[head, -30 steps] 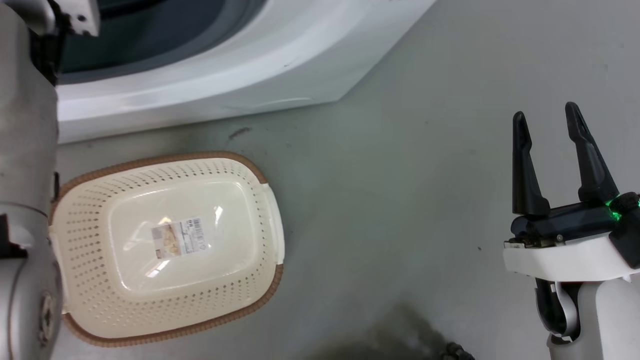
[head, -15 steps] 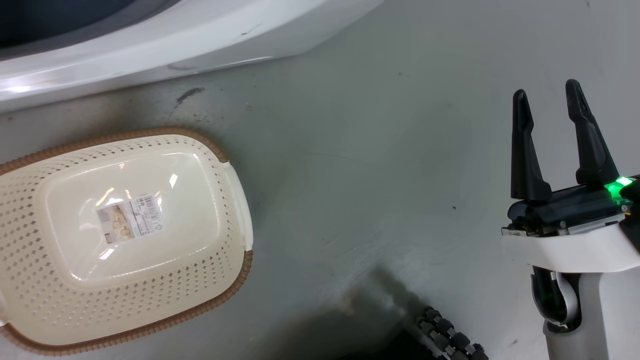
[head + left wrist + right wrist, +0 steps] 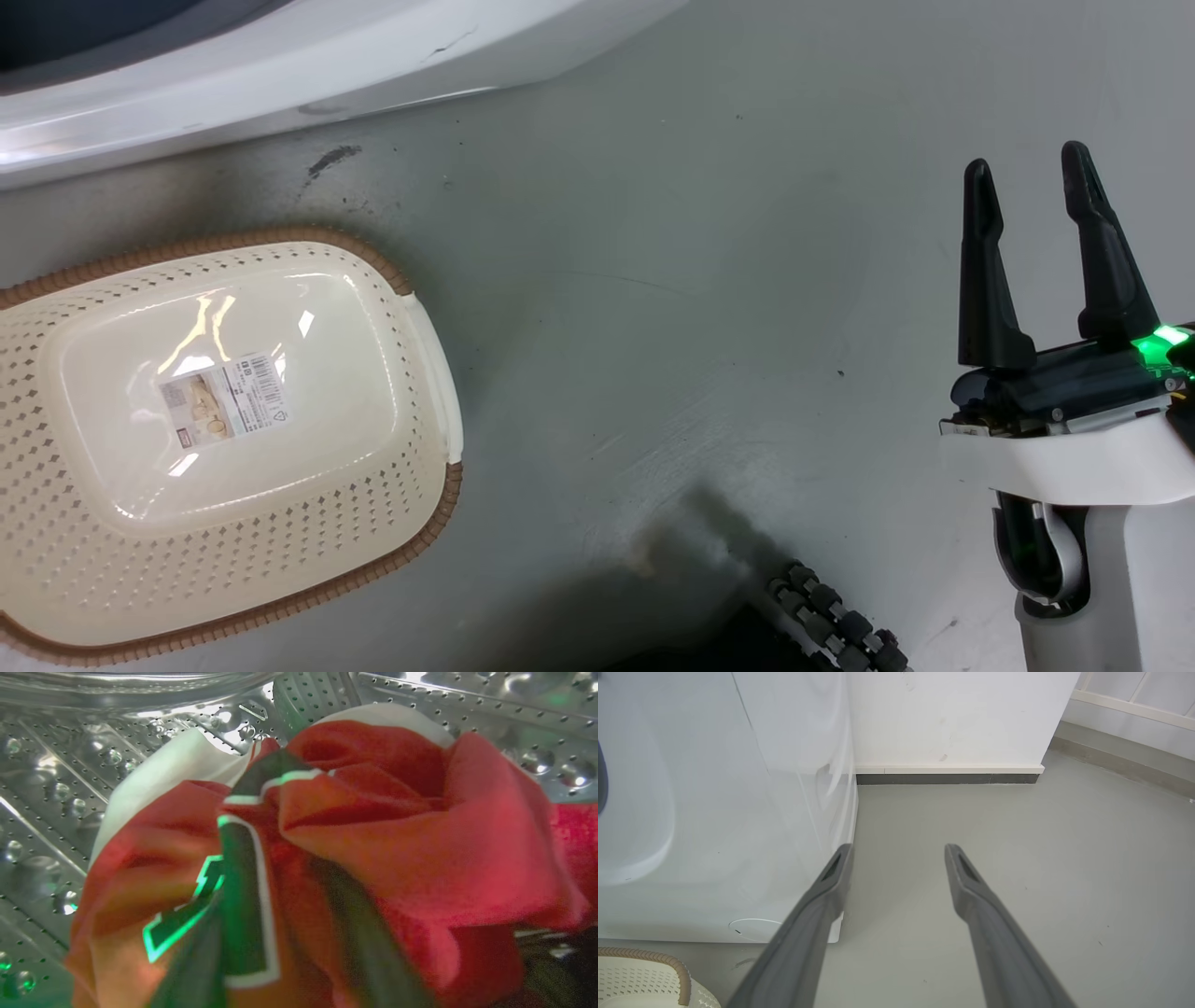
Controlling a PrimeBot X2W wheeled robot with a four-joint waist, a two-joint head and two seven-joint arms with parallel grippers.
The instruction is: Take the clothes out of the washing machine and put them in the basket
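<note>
The clothes [image 3: 373, 849], red jersey fabric with black white-outlined letters, bunch up close in the left wrist view, inside the washing machine's steel drum [image 3: 56, 788]. My left gripper [image 3: 273, 858] reaches into this fabric. Its dark fingers [image 3: 364, 947] converge on the cloth and are still closing. The washing machine's white front [image 3: 280, 56] runs along the head view's top left. The empty basket [image 3: 429, 317] stands on the floor below it. My right gripper [image 3: 1027, 173] hovers open over bare floor, far right of the basket, holding nothing.
In the right wrist view my right gripper [image 3: 899, 851] points at grey floor beside the washing machine's corner [image 3: 840, 812]. A white wall with dark skirting [image 3: 948, 778] lies behind it. The basket's rim [image 3: 677, 966] shows at lower left. My base's black rollers [image 3: 836, 616] sit at the bottom of the head view.
The head camera has swung, so the basket and washer sit further left in the picture and the pale left arm has left it. The right gripper stays open in the same place.
</note>
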